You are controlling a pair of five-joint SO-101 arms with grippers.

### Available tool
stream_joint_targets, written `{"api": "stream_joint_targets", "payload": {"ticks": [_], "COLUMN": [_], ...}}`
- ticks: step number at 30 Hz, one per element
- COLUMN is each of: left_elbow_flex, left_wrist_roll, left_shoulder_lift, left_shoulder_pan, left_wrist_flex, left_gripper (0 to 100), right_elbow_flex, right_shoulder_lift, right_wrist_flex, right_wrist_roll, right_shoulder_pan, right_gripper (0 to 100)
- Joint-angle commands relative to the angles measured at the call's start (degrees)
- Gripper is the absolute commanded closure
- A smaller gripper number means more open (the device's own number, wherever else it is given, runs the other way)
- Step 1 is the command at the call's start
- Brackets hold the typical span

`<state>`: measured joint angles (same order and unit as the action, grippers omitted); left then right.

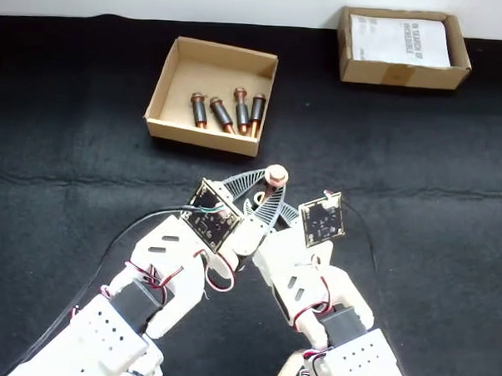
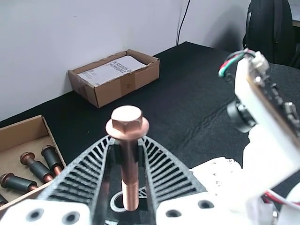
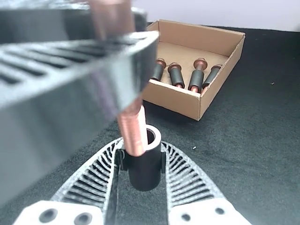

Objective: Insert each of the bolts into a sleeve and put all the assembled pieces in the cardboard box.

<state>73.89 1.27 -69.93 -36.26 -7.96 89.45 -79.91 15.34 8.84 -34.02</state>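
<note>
Left claw (image 2: 125, 143): clenched on copper six-sided-head bolt (image 2: 127, 123), held upright mid-frame, tip aimed down | Right claw (image 3: 142, 157): clenched on short black tube sleeve (image 3: 147, 173), hole turned up to meet that tip | Brown cardboard box (image 1: 198, 73): upper left, four finished pieces (image 1: 225, 112) inside.

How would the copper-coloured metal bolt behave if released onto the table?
The copper-coloured metal bolt looks solid, so it is probably stiff and heavy for its size. Its round shank would likely roll, though the wide flanged head may curve that path.
</note>
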Motion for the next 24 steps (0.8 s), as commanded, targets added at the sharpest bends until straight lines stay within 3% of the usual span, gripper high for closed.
{"api": "stream_joint_targets", "payload": {"ticks": [1, 24], "left_elbow_flex": [-2.1, -4.7], "left_wrist_roll": [-0.3, -0.4], "left_shoulder_lift": [-0.7, -0.7], "left_shoulder_pan": [0.0, 2.2], "left_wrist_flex": [1.7, 1.4], "left_gripper": [99, 99], "right_elbow_flex": [-0.9, -0.8], "right_shoulder_lift": [-0.7, -0.7], "right_wrist_flex": [-0.9, -0.9], "right_wrist_roll": [-0.3, -0.3], "right_shoulder_pan": [-0.4, -0.4], "right_gripper": [99.1, 99.1]}}
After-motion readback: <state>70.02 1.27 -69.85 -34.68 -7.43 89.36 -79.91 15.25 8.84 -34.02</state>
